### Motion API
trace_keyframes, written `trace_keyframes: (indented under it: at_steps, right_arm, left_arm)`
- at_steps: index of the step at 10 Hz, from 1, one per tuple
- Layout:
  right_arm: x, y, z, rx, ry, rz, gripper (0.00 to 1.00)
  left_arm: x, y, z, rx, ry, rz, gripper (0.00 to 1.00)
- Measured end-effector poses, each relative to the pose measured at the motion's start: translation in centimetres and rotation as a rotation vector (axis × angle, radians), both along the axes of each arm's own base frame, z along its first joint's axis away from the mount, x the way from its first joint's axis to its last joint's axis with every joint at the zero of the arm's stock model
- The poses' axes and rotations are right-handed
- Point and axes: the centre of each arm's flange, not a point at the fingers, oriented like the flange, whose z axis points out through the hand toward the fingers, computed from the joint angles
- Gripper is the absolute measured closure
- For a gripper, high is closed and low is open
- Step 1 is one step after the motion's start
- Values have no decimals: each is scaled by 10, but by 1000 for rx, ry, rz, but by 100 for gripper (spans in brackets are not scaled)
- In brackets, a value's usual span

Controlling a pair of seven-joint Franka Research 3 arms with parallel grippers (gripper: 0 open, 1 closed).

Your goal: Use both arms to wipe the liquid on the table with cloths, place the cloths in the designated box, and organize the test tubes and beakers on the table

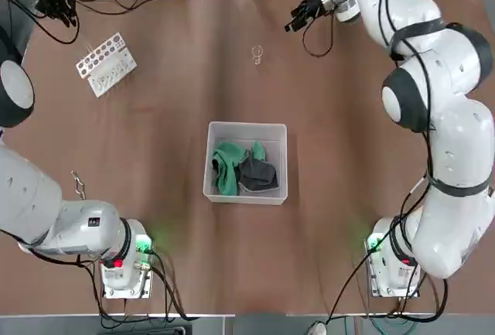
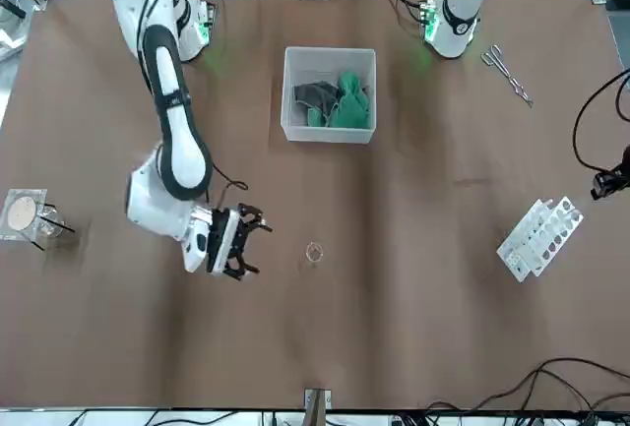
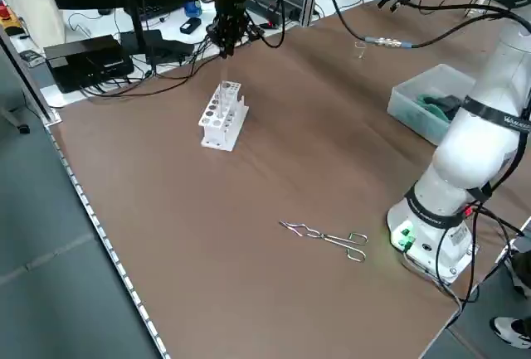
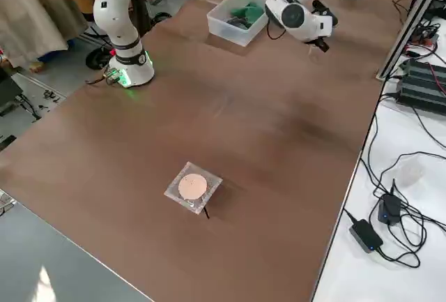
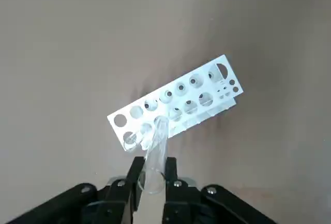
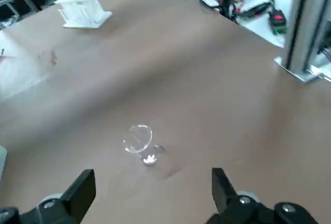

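Both arms [image 1: 433, 95] are white with rounded joints and black bands. Black cables run along them. Their grey bases [image 1: 124, 269] on the table [image 1: 170, 149] show green lights. The fingers [image 6: 77, 193] are black.

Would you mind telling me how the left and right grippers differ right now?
The left gripper is shut on a test tube above the white rack; the right gripper is open and empty, facing a small glass beaker. Both hang over the table's far side.

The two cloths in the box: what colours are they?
One cloth is bright green, the other dark grey-black; the top view shows them best, lying in the translucent box.
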Motion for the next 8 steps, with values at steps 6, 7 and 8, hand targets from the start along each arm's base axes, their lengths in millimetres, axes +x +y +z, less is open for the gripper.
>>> trace_keyframes:
  at_steps: [6, 7, 8]
  right_arm:
    - [-11, 12, -125, 220, -173, 146, 1]
    - [-12, 20, -134, 239, -184, 169, 1]
    - [-12, 28, -144, 258, -195, 191, 1]
  left_arm:
    - [4, 5, -28, 5, 28, 7, 79]
    - [4, 7, -30, 6, 31, 9, 79]
    - [4, 7, -32, 6, 33, 10, 79]
